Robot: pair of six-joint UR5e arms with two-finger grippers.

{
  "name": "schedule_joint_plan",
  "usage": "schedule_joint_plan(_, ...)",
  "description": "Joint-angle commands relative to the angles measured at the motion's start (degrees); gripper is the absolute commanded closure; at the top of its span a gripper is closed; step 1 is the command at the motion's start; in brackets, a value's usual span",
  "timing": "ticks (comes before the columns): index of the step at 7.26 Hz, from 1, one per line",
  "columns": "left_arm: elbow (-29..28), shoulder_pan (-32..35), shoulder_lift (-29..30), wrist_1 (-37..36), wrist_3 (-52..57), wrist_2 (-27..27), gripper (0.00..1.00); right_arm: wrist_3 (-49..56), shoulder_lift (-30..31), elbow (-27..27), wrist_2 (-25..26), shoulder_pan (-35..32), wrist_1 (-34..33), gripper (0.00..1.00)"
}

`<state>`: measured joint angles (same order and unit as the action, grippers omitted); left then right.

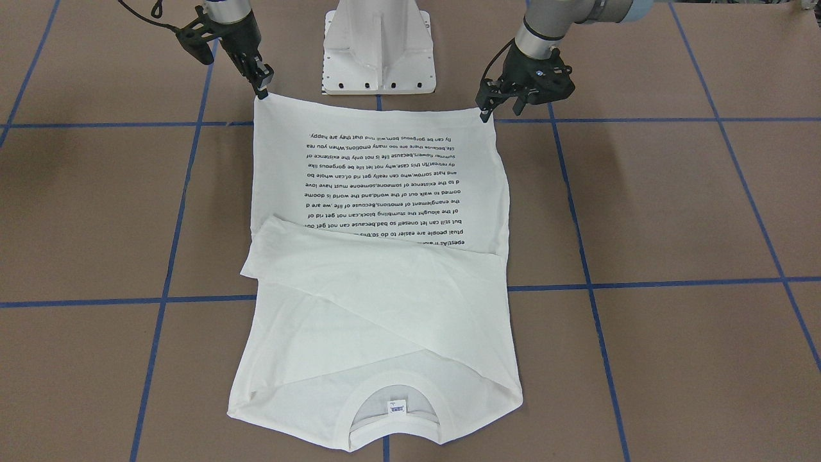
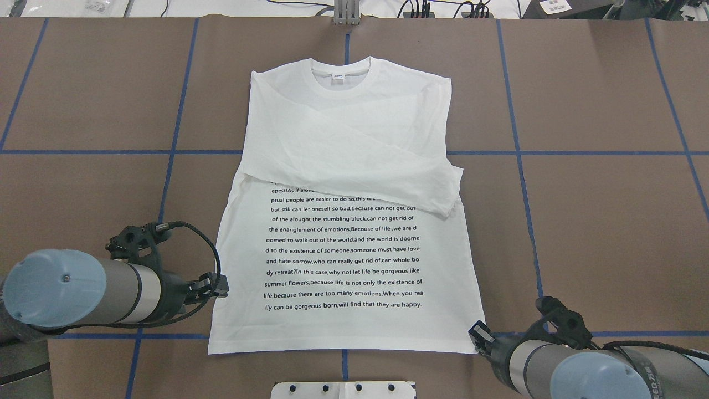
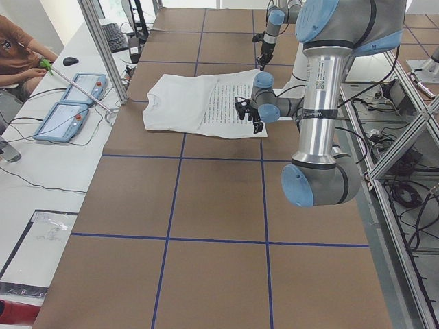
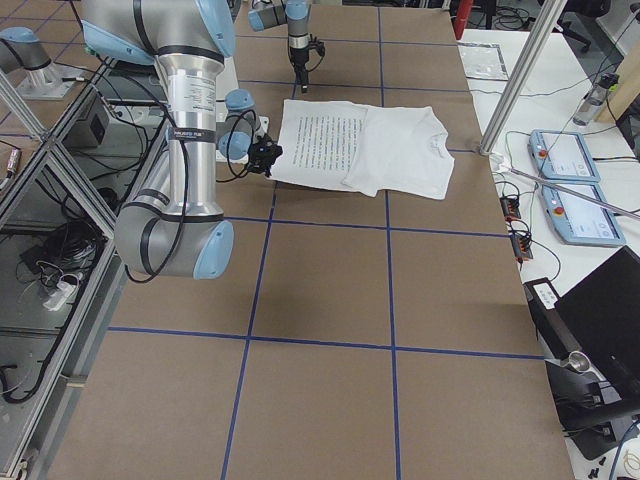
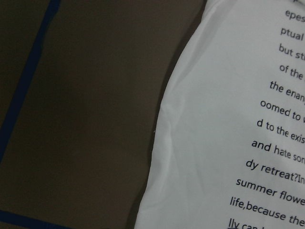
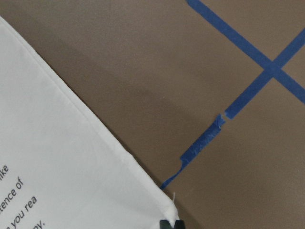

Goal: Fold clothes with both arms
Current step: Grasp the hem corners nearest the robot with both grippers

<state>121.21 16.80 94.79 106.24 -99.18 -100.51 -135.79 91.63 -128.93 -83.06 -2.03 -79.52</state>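
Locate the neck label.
Overhead view: the label sits just inside the collar, at the shirt's far end, away from the robot.

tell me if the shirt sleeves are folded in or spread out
Folded in. Both sleeves lie crossed over the chest of the shirt, just below the collar.

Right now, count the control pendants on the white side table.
2, side by side on the white side table: one pendant, the other pendant right beside it.
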Motion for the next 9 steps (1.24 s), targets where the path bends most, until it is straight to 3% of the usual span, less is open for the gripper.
schedule_joint_plan(1,-1.9,-2.8,1.1,-0.3,-0.6,0.0,0.17,0.0,0.0,0.0,0.0,-0.1,0.1,1.00)
schedule_joint_plan(9,-4.5,-5.6,1.4,0.2,-1.7,-2.1,0.33,0.0,-0.1,-0.4,0.1,-0.4,0.0,1.00)
